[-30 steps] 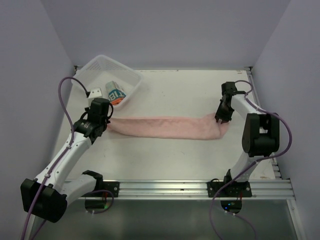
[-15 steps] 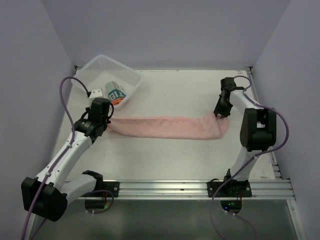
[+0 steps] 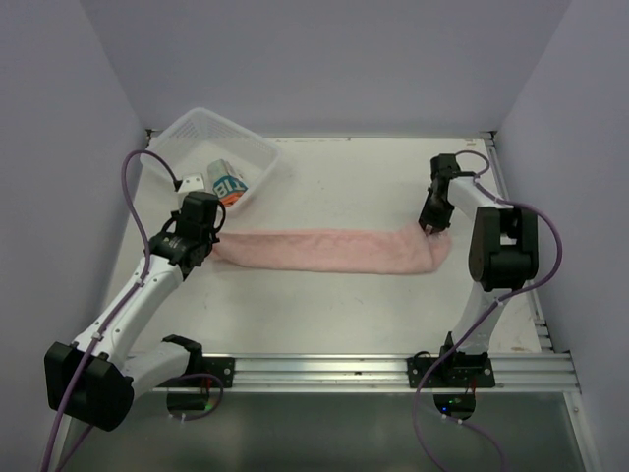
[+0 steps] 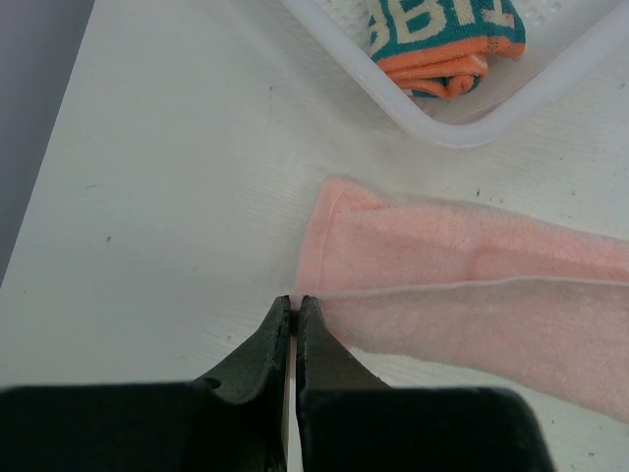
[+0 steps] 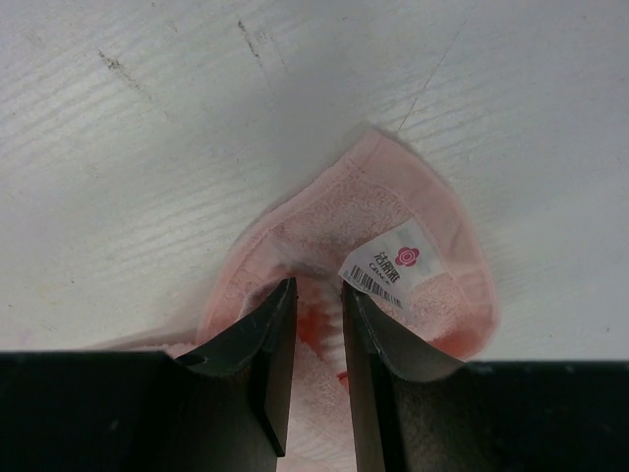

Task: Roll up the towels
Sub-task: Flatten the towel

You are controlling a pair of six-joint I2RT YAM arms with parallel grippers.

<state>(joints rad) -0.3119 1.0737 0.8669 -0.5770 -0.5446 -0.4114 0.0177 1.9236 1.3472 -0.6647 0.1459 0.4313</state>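
Observation:
The pale pink towel (image 3: 324,251) lies folded into a long strip across the middle of the table. My left gripper (image 3: 209,241) is at its left end, jaws shut, with the tips (image 4: 295,303) pinching the corner of the pink towel (image 4: 462,285). My right gripper (image 3: 433,224) is at the right end. Its fingers (image 5: 317,290) stand a narrow way apart, around bunched pink towel (image 5: 393,211), whose white label (image 5: 393,265) faces up. The printed teal and orange towel (image 3: 228,185) (image 4: 442,39) lies rolled in the basket.
The white mesh basket (image 3: 197,128) (image 4: 472,133) stands at the back left, close to my left gripper. The side walls hem in the table on both sides. A metal rail (image 3: 393,369) runs along the near edge.
My right gripper has shifted slightly toward the back, and its arm has swung inward. The left arm has barely moved.

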